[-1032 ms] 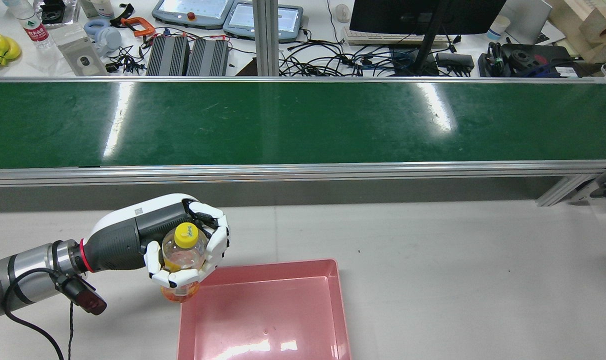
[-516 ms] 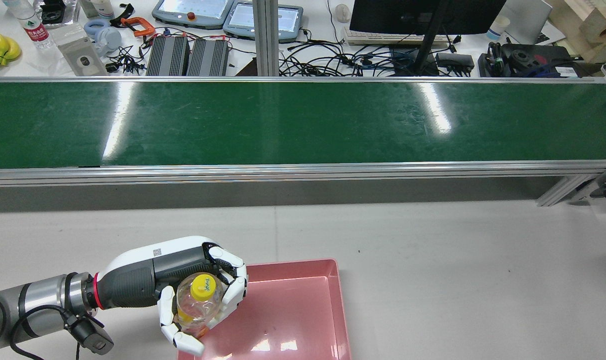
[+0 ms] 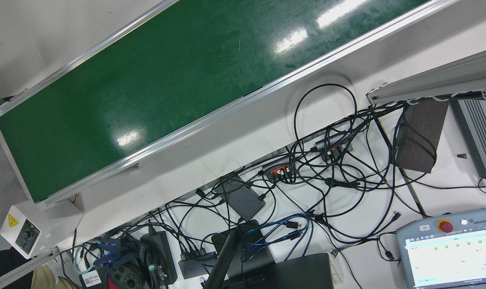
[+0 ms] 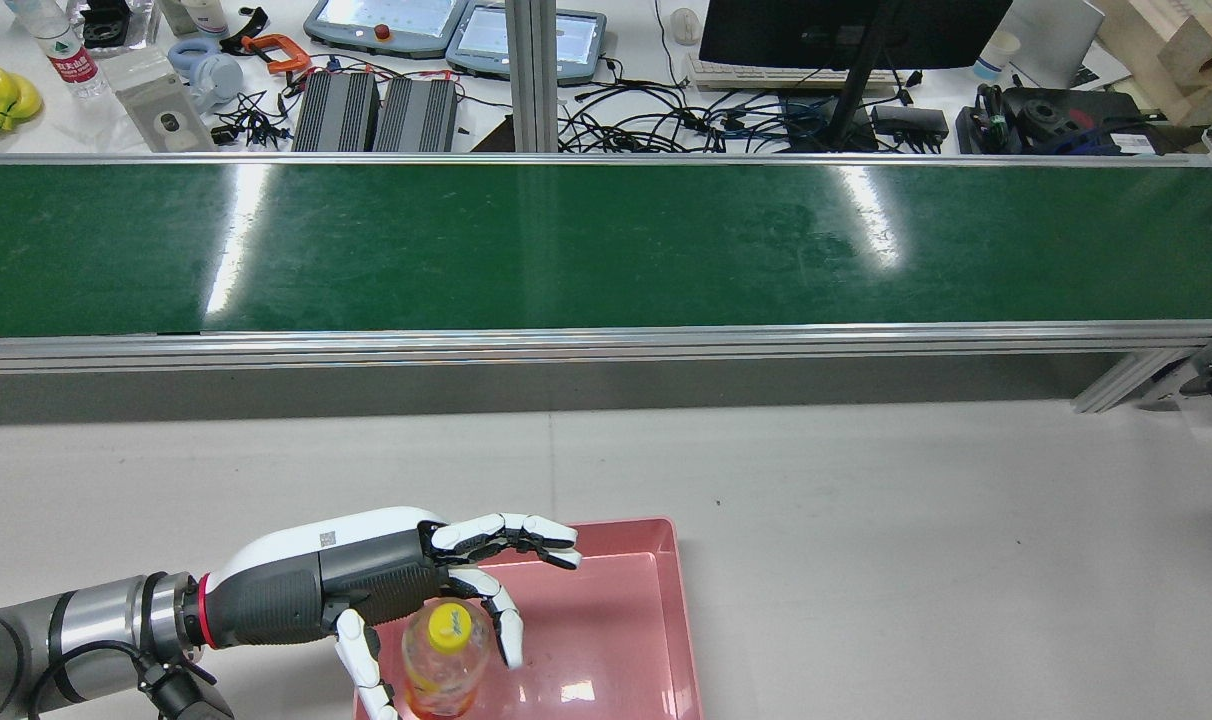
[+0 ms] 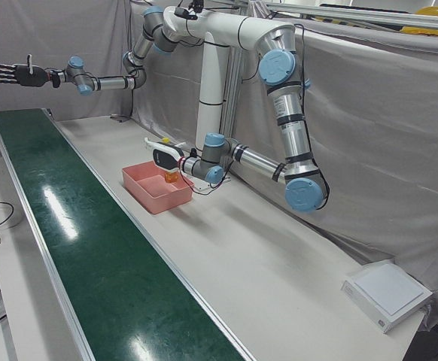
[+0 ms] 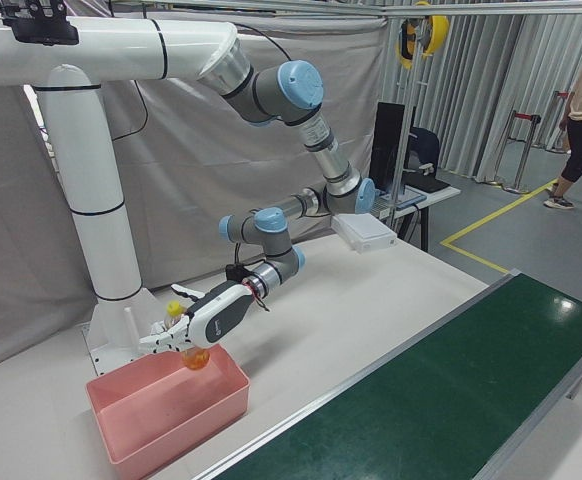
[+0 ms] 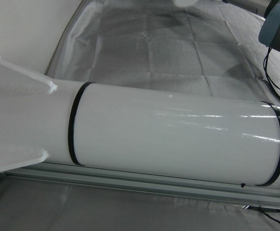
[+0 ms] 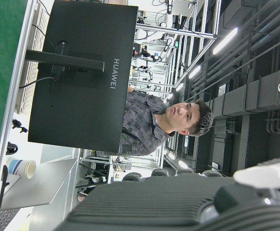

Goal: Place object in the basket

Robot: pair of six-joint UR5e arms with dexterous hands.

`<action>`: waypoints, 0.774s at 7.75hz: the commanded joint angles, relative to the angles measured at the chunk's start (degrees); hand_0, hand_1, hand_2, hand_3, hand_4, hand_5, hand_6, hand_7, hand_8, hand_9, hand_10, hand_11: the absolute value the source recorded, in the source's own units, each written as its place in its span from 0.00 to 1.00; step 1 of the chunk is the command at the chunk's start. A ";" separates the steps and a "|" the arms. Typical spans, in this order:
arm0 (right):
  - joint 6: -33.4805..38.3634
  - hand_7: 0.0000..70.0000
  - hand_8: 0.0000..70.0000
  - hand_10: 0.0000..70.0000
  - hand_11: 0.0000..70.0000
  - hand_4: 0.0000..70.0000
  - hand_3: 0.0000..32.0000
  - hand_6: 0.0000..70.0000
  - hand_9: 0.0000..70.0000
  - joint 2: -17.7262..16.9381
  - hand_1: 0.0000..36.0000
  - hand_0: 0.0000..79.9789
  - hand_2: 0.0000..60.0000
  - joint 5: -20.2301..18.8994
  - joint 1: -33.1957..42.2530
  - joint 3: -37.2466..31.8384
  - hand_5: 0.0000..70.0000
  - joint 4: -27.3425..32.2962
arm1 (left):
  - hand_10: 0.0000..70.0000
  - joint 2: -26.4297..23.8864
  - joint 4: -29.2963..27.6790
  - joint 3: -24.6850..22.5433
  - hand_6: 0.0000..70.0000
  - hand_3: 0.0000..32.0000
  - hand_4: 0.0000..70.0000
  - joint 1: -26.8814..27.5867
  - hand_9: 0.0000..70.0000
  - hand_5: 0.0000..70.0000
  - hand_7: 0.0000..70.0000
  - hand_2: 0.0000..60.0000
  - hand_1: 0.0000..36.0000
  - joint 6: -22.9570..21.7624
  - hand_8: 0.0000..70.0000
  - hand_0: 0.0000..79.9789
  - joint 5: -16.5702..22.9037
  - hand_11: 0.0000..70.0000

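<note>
At the left of the rear view, we see the left hand (image 4: 406,590) with its fingers (image 4: 511,531) spread wide and holding nothing, poised over the near-left corner of the pink basket (image 4: 666,610) on the counter (image 4: 866,520). Half a second ago those fingers were wrapped round the bottle; a second ago the hand carried it upright beside the basket's far-left corner, outside the rim. Now the bottle (image 4: 446,655), yellow cap up, stands apart from the palm, with open fingers on either side of it, inside the basket's left edge. We cannot tell whether it rests on the basket floor or is dropping; the right-front view shows its orange base (image 6: 197,359) just above the rim, under the hand (image 6: 193,325). We judge the release made and the placing all but done, provided the bottle settles without tipping out. Farther along, the green belt (image 4: 606,245) lies bare. The right hand (image 5: 12,74) is held high beyond the belt's end in the left-front view, fingers splayed and empty.
</note>
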 commanded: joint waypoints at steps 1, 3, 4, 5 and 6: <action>0.03 0.00 0.00 0.00 0.00 0.00 0.00 0.00 0.00 0.00 0.00 0.00 0.00 0.00 0.00 0.00 0.00 0.00 | 0.00 -0.92 -0.04 -0.62 0.00 0.03 0.00 1.46 0.00 0.00 0.05 0.00 0.36 -0.49 0.00 0.96 0.05 0.00; 0.03 0.00 0.00 0.00 0.00 0.00 0.00 0.00 0.00 0.00 0.00 0.00 0.00 0.00 0.00 0.00 0.00 0.00 | 0.00 -0.93 0.75 -1.93 0.00 0.06 0.00 1.37 0.00 0.00 0.04 0.00 0.35 -0.67 0.00 0.91 0.05 0.00; 0.03 0.00 0.00 0.00 0.00 0.00 0.00 0.00 0.00 0.00 0.00 0.00 0.00 0.00 0.00 0.00 0.00 0.00 | 0.00 -0.93 1.80 -3.68 0.00 0.06 0.00 1.29 0.00 0.00 0.03 0.00 0.35 -0.93 0.00 0.91 0.05 0.00; 0.03 0.00 0.00 0.00 0.00 0.00 0.00 0.00 0.00 0.00 0.00 0.00 0.00 0.00 0.00 0.00 0.00 0.00 | 0.00 -0.93 2.07 -4.57 0.00 0.07 0.00 0.85 0.00 0.00 0.03 0.00 0.36 -2.68 0.00 0.91 0.05 0.00; 0.03 0.00 0.00 0.00 0.00 0.00 0.00 0.00 0.00 0.00 0.00 0.00 0.00 0.00 0.00 0.00 0.00 0.00 | 0.00 -1.02 2.07 -4.49 0.00 0.07 0.00 0.59 0.00 0.00 0.03 0.00 0.35 -3.30 0.00 0.89 0.05 0.00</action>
